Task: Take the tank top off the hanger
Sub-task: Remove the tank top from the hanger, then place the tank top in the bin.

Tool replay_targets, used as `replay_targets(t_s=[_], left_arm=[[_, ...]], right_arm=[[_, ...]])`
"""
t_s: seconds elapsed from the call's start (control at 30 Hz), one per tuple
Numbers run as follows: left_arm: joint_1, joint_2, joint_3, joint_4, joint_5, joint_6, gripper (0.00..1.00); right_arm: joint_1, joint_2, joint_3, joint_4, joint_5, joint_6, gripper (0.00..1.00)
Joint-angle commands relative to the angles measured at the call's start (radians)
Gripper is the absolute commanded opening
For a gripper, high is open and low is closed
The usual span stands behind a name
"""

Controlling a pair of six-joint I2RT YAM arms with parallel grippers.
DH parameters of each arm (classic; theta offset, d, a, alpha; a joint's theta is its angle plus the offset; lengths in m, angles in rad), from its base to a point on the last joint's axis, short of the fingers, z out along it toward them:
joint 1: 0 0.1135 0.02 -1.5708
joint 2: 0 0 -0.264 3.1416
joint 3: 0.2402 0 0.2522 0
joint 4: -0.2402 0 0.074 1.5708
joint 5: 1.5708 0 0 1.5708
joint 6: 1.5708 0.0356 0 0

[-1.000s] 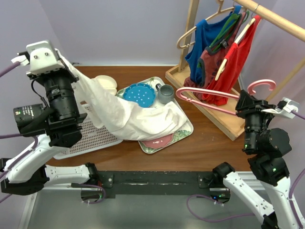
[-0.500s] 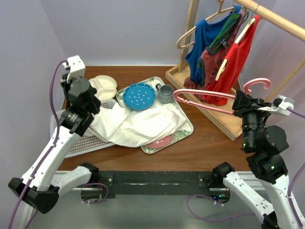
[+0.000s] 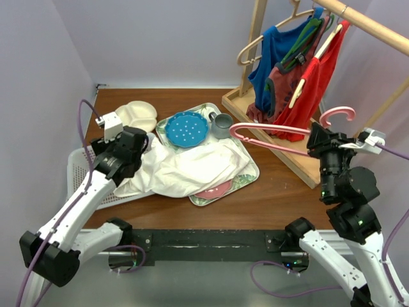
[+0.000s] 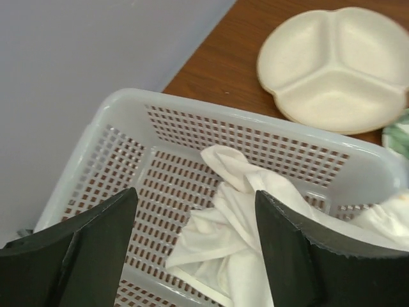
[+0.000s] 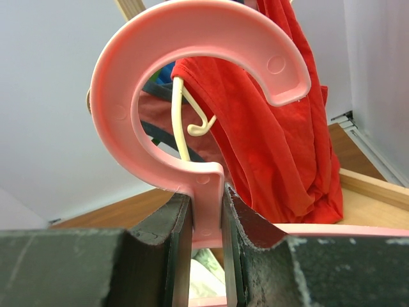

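Observation:
The white tank top [image 3: 185, 169] lies crumpled, one end in the white basket [image 3: 80, 166] and the rest spread over the tray [image 3: 252, 169]. My left gripper [image 3: 142, 142] hovers just above the end in the basket. In the left wrist view the left gripper [image 4: 195, 217] is open, and the tank top [image 4: 236, 243] lies loose below and between its fingers. The pink hanger [image 3: 275, 134] is bare and held in the air at the right. My right gripper [image 3: 317, 137] is shut on its neck, seen close up as the hanger [image 5: 192, 96] clamped in the right gripper [image 5: 208, 217].
A cream divided plate [image 3: 136, 115] sits behind the basket [image 4: 128, 109]. A blue plate [image 3: 186, 128] and a grey mug [image 3: 222, 125] stand on the tray. At the back right a wooden rack holds a red garment [image 3: 307, 89] and a blue one [image 3: 271, 57] on hangers.
My left arm came down from high on the left to the basket, carrying the tank top, then opened and let it go. The right gripper and hanger drifted slightly left.

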Motion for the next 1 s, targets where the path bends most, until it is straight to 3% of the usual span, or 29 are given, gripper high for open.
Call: replay_targets(t_s=[0.0,0.03,0.17,0.23,0.33,0.4,0.53,0.63,0.7,0.97], left_arm=[[0.004,-0.099,0.076,0.148,0.272,0.188,0.82],[0.004,-0.114,0.108,0.159,0.426,0.26,0.84],[0.004,-0.122,0.158,0.154,0.672,0.338,0.84],[0.003,-0.103,0.165,0.17,0.851,0.427,0.84],[-0.014,-0.051,0.157,0.173,1.01,0.547,0.84],[-0.035,-0.018,0.146,0.164,1.044,0.645,0.81],[-0.249,0.01,0.077,0.171,1.159,0.895,0.77],[-0.345,0.015,0.05,0.209,1.103,1.007,0.77],[-0.367,0.047,0.037,0.191,1.144,1.088,0.79],[-0.491,0.231,0.008,0.176,1.076,1.205,0.82]], right_arm=[[-0.001,-0.019,0.006,0.041,-0.008,-0.004,0.0],[-0.001,-0.02,0.004,0.039,-0.006,-0.004,0.0],[-0.001,-0.026,0.001,0.041,0.0,-0.01,0.0],[-0.001,-0.029,0.001,0.039,0.0,-0.015,0.0],[-0.001,-0.039,-0.003,0.044,-0.005,-0.017,0.0],[-0.002,-0.043,-0.008,0.047,-0.006,-0.02,0.0],[-0.001,-0.049,-0.01,0.047,-0.005,-0.02,0.0],[-0.002,-0.051,-0.002,0.048,-0.006,-0.021,0.0],[0.001,-0.052,0.007,0.045,-0.006,-0.03,0.0],[-0.001,-0.069,0.015,0.048,0.009,-0.05,0.0]])
